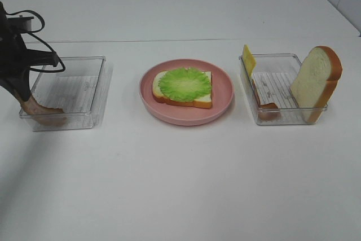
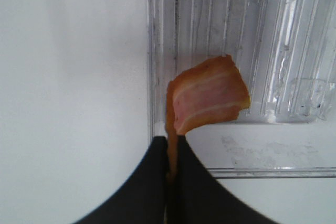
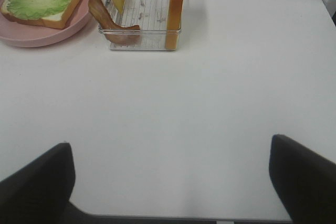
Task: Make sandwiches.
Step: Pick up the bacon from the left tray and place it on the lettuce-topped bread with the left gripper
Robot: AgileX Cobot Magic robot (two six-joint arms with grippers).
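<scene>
On the pink plate (image 1: 225,97) lies a white bread slice (image 1: 204,99) with a frilly green lettuce leaf (image 1: 184,83) on top. My left gripper (image 1: 25,97) is at the near left corner of the left clear tray (image 1: 73,91), shut on one end of a reddish bacon strip (image 1: 44,114). In the left wrist view the bacon strip (image 2: 207,100) hangs from my closed gripper (image 2: 171,163) over the tray corner. The right tray (image 1: 276,118) holds a yellow cheese slice (image 1: 248,59), another bacon strip (image 1: 266,107) and an upright bread slice (image 1: 316,80). My right gripper (image 3: 169,145) stands open over bare table, well short of that tray (image 3: 142,43).
The white table (image 1: 180,184) stretches wide in front of the plate and trays. In the right wrist view the plate (image 3: 37,38) sits just beside the right tray. The left tray's floor holds nothing besides the bacon's lower end.
</scene>
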